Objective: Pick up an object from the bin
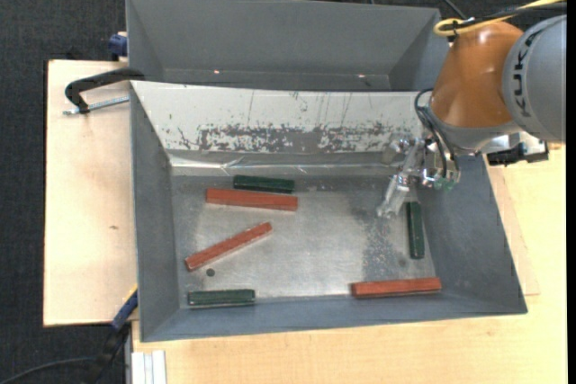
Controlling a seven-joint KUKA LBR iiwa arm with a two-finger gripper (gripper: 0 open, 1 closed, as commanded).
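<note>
My gripper [396, 193] hangs at the right side of the bin, near the back wall. Just below and to its right lies a dark green bar [415, 230], pointing toward the front, with its far end right by the gripper. I see nothing held in the gripper. A red bar [396, 288] lies flat along the front wall at the right, well in front of the gripper.
On the left half of the bin lie a dark green bar [263, 184] and a red bar [251, 200] side by side near the back. A slanted red bar [228, 247] and another green bar [220, 298] lie nearer the front left.
</note>
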